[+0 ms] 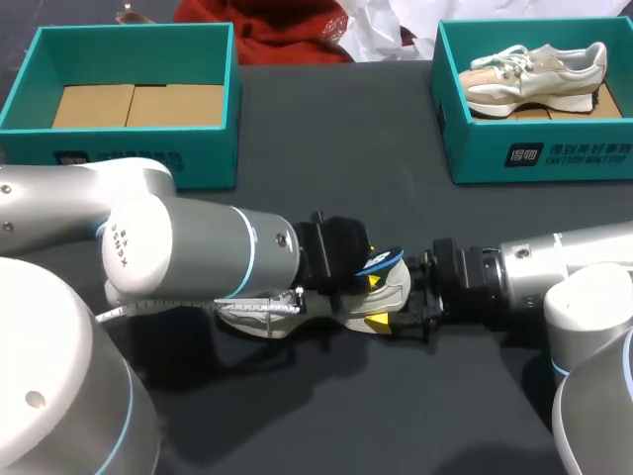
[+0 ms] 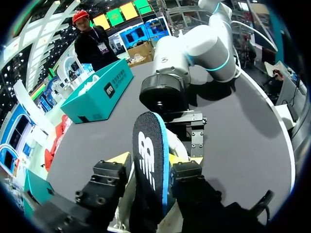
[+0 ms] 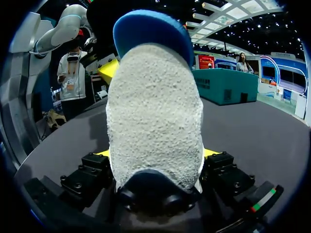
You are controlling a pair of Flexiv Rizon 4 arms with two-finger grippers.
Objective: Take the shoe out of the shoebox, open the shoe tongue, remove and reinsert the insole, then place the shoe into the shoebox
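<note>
Evidently the insole (image 2: 148, 145) is up out of the shoe (image 1: 262, 319) for most of its length, so the step in hand is judged to be its removal or its return; which of the 2 cannot be told. Either way, the insole should be kept in line with the shoe's opening and moved along the shoe's length, not levered sideways, so that the foam is not creased. The shoe should be held down firmly at 1 end meanwhile, otherwise it may be dragged across the desk (image 1: 336, 148). For reinsertion, the toe end should be fed in first under the opened tongue and the heel end pressed flat last.

The left claw (image 2: 149, 159) is closed on the insole, with 1 yellow tip against its dark printed top and the other against its underside. The insole stands on edge between them and juts out ahead of the claw toward the right arm. From the right wrist, the shoe's pale heel is seen rising directly ahead of the right claw (image 3: 158, 154). Whether the right claw is closed on anything cannot be told. From above, the shoe is seen lying on the desk under the left claw and just beside the right claw, well apart from the empty shoebox (image 1: 148, 153) at the far left.
</note>
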